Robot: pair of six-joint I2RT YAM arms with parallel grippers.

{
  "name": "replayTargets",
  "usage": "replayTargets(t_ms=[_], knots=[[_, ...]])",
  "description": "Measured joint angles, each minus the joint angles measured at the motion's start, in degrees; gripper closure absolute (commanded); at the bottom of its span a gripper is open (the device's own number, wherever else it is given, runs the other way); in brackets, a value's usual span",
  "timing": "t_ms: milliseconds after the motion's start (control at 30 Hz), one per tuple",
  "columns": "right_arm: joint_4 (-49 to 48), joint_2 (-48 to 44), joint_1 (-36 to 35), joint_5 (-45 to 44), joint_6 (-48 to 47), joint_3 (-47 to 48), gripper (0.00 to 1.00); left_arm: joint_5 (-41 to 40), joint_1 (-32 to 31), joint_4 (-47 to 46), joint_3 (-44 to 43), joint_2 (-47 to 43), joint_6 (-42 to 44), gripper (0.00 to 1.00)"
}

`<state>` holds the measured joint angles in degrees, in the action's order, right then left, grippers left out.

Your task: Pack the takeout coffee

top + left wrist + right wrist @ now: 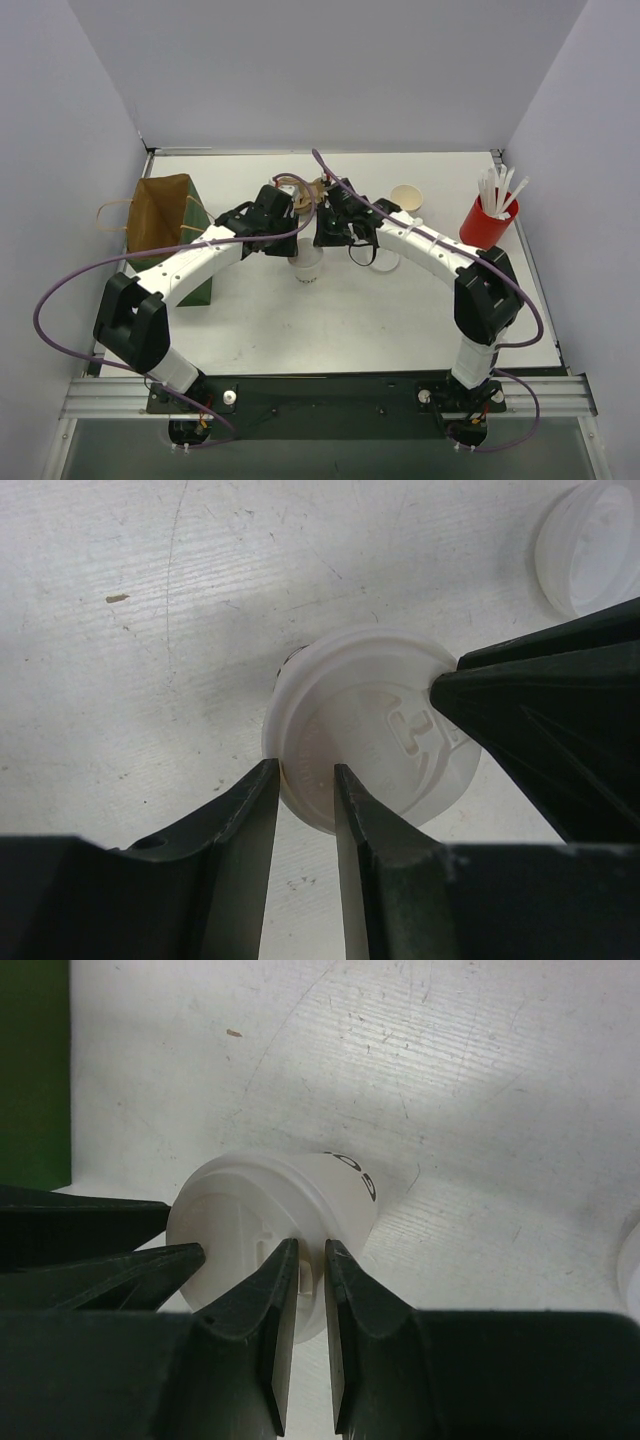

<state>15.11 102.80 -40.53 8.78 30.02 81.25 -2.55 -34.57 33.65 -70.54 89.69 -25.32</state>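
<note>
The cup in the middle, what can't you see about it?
- Inside the cup: every view, the lid covers it.
- Its print: right wrist view, it curves out of sight; too small from the top.
- Whether the left pincer and right pincer truly pinch the lid: wrist views, they cover the rim.

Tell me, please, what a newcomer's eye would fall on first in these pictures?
Both arms meet at mid-table over one white takeout cup, the left gripper and right gripper each with narrowed fingertips at the rim of its lid. Next, the red cup of white sticks stands at the far right, and a green paper bag at the left.
</note>
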Motion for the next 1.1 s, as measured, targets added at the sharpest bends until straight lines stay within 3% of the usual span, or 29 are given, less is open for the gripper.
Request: replayTargets(t_ms=[900,1100], knots=[[-21.5,-7.6,0.0,-1.4,8.2,-17.8,0.87,-0.7,0.1,-1.8,1.5,-0.8,-0.8,0.62],[-20.1,-7.6,-0.1,-1.7,8.1,-16.7,0.8,-1.0,0.0,-1.8,1.5,-0.9,-0.9,0.62]])
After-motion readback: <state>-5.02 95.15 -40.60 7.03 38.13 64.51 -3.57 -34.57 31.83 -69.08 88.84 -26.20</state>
